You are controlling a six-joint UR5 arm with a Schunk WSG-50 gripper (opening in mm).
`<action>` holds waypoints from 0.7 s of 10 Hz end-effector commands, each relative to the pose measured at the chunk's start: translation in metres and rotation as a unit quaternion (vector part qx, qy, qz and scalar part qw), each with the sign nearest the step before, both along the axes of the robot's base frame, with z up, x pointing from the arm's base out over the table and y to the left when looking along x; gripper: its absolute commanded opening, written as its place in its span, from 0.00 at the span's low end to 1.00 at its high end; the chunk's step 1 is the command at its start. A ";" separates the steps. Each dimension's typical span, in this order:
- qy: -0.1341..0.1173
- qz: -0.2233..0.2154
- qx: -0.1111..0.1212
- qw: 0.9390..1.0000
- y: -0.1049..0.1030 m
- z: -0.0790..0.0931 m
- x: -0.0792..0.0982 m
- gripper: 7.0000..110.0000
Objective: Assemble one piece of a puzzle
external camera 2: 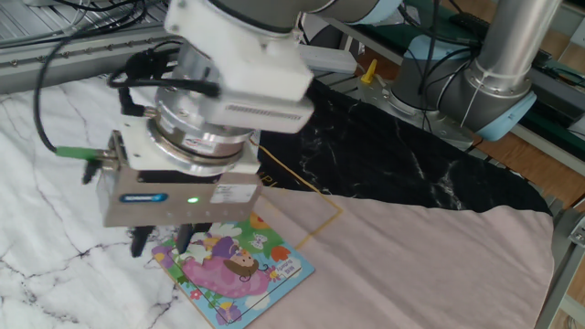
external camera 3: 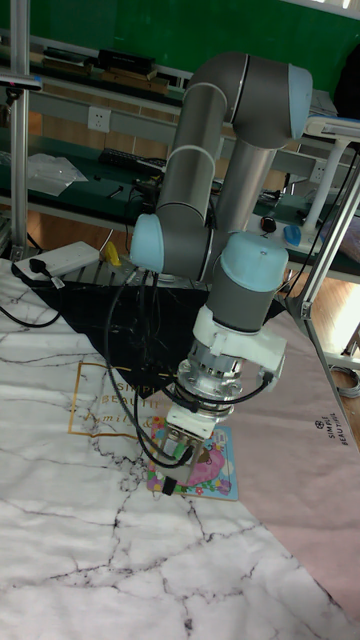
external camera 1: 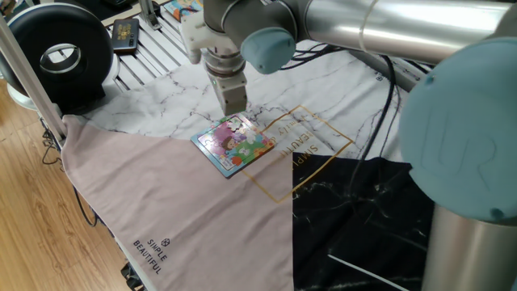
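Note:
The puzzle (external camera 1: 236, 145) lies flat on the cloth, a small blue-rimmed board with a pink and green cartoon picture; it also shows in the other fixed view (external camera 2: 242, 271) and the tall view (external camera 3: 208, 468). My gripper (external camera 1: 235, 108) points straight down, close over the board's far-left corner (external camera 2: 161, 245) (external camera 3: 172, 468). Two dark fingers (external camera 2: 139, 241) poke out under its body, with a clear gap between their tips. The piece does not show in any view.
The puzzle rests where white marble-print cloth (external camera 1: 161, 97), beige cloth (external camera 1: 161, 202) and black cloth (external camera 1: 363, 218) meet. A black round device (external camera 1: 60, 52), a small black gadget (external camera 1: 125, 34) and another colourful board (external camera 1: 190, 8) stand at the back. My own base (external camera 2: 498, 64) rises nearby.

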State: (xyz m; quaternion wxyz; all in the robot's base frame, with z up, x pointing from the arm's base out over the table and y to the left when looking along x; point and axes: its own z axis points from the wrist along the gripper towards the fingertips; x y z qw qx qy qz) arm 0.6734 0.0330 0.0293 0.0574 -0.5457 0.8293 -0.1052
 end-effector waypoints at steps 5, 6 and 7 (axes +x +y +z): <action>0.147 -0.159 0.079 0.973 0.028 -0.016 -0.075 0.57; 0.157 -0.152 0.096 0.971 0.040 -0.013 -0.077 0.57; 0.150 -0.150 0.093 0.973 0.041 -0.007 -0.072 0.57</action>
